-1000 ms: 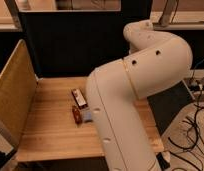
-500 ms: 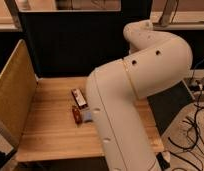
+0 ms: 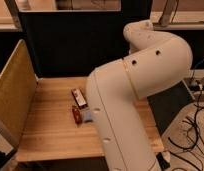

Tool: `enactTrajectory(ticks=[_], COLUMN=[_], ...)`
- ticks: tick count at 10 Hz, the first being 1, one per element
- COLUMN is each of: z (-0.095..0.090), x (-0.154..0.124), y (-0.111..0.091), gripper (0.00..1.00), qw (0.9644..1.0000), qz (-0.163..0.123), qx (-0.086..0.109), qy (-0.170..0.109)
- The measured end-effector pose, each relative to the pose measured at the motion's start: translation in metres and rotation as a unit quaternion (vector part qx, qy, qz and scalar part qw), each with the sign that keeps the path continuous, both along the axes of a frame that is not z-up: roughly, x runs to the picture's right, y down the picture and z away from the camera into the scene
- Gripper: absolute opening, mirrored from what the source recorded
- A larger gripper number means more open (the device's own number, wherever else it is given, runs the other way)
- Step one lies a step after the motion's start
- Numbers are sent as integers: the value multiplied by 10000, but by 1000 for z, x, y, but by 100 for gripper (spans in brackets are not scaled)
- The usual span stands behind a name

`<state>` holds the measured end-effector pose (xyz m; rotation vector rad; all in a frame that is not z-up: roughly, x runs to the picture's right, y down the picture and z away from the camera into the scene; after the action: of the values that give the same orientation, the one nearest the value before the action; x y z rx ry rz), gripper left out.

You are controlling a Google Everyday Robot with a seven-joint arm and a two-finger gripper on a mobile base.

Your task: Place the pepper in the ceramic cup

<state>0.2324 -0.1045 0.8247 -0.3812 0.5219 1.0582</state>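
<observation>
- The arm (image 3: 126,107) is filling the middle and right of the camera view; its white links are covering much of the wooden table (image 3: 47,134).
- The gripper is sitting out of view, past the arm's bulk or off frame. Its jaws are standing wide apart, and I am judging them empty, since the pepper is lying on the wood.
- The pepper (image 3: 75,114) is lying on the table just left of the arm, with its long axis running roughly front to back.
- The small blue block (image 3: 88,116) is sitting just beside it on the right; I cannot tell whether they are touching. The red-and-white packet (image 3: 79,97) is lying just behind, close to the pepper's far end.
- The ceramic cup is not showing anywhere — I am guessing the arm is hiding it.
- Judgement: the reach for the pepper is the step in hand, and the task is barely begun.
- To do it well, I am thinking:
  - come down from above with the fingers straddling the pepper's short width, not its length;
  - bias the approach to the open left side, as the right finger is getting little room next to the block;
  - grip near the middle, because the shiny skin is looking likely to slip or roll under an end pinch;
  - lift straight up before travelling, so the packet and block are not getting dragged — then find the cup before committing to a path.
</observation>
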Motion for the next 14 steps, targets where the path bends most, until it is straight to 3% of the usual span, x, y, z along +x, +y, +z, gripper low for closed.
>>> enactTrajectory(ticks=[7, 9, 10, 13, 14], z=[0, -2, -4, -19, -25], x=[-1, -33, -56, -108, -118], y=[-1, -10, -11, 4, 11], gripper=[80, 80, 80, 80, 80], qw=[10000, 9985, 9959, 9858, 9857], qz=[-62, -484, -796, -1469, -1458], qx=[8, 65, 75, 66, 48], qy=[-7, -262, -433, -809, -846])
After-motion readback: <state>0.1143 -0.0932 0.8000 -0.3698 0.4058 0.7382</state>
